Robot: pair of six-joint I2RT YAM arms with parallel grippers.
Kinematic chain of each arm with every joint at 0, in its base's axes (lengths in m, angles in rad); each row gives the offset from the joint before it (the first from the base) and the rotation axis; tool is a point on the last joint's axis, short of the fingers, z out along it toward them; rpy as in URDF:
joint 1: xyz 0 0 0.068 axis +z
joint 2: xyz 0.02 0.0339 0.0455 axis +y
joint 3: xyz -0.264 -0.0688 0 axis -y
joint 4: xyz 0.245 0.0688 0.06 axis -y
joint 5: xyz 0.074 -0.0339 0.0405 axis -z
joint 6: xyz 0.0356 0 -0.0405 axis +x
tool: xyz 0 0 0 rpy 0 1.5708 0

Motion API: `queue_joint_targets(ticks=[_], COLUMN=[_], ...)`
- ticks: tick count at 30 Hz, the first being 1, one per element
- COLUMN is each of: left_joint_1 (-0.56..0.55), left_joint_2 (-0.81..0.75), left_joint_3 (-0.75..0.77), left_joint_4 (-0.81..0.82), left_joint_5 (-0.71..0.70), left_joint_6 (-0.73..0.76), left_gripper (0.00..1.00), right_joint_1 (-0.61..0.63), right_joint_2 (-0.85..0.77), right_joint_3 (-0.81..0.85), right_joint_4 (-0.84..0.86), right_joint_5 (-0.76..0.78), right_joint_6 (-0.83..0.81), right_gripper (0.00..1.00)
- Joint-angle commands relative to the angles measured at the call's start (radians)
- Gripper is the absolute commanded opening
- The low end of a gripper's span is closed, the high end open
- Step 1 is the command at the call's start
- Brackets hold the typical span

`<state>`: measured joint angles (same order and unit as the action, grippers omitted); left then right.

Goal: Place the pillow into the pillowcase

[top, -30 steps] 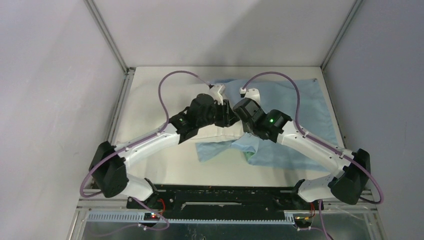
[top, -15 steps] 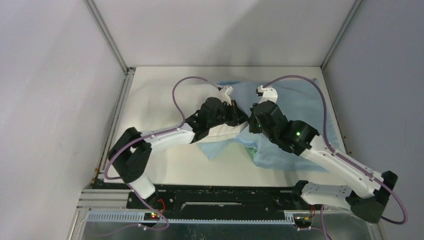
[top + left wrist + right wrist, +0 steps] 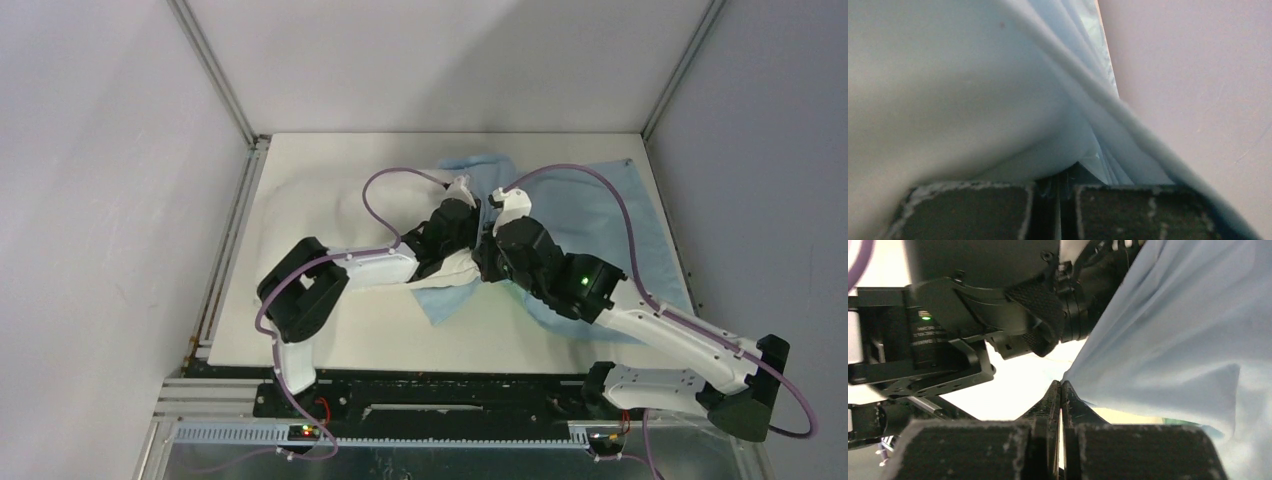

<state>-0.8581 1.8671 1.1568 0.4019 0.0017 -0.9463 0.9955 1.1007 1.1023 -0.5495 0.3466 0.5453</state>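
Pinching a bunch of pale blue folds, the left gripper (image 3: 1055, 189) is clamping fully closed on the pillowcase (image 3: 600, 215), with the cloth billowing over its pads (image 3: 968, 212) and filling most of the left wrist view. The right gripper (image 3: 1060, 390) is pressing its fingers together too, and its very tips are nipping an edge of the same blue cloth, which is rising from them like a tent. Both wrists are meeting over the middle of the table (image 3: 300, 180). The pillow (image 3: 452, 268) is lying under the two arms, much of its cream surface showing on both sides of the left one. The pillowcase is spreading from there toward the far right corner, one blue corner poking out beneath the pillow.
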Motion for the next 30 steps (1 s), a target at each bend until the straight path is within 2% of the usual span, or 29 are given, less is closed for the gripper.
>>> queue_joint_targets(ticks=[1, 6, 11, 15, 25, 30], left_joint_1=[0.018, 0.013, 0.011, 0.007, 0.004, 0.004], left_joint_2=[0.032, -0.033, -0.143, -0.217, -0.408, -0.555], left_joint_3=[0.037, -0.016, -0.115, -0.175, -0.277, -0.316], left_joint_4=[-0.026, 0.081, 0.106, 0.116, 0.024, -0.117], left_joint_5=[-0.103, 0.048, 0.084, 0.095, 0.018, -0.078], left_joint_6=[-0.076, -0.054, -0.017, 0.015, 0.107, 0.162], left_gripper=[0.0, 0.1, 0.21, 0.28, 0.3, 0.3], right_joint_1=[-0.032, -0.159, -0.276, -0.316, -0.352, -0.363], right_joint_2=[-0.025, -0.109, -0.149, -0.154, -0.156, -0.139], right_joint_3=[-0.038, -0.1, -0.102, -0.111, -0.126, -0.127], right_joint_4=[0.109, 0.144, 0.148, 0.166, 0.173, 0.162], right_joint_5=[-0.092, -0.214, -0.319, -0.374, -0.406, -0.414], right_joint_6=[0.065, 0.083, 0.09, 0.102, 0.119, 0.112], right_gripper=[0.0, 0.0, 0.0, 0.0, 0.0, 0.0])
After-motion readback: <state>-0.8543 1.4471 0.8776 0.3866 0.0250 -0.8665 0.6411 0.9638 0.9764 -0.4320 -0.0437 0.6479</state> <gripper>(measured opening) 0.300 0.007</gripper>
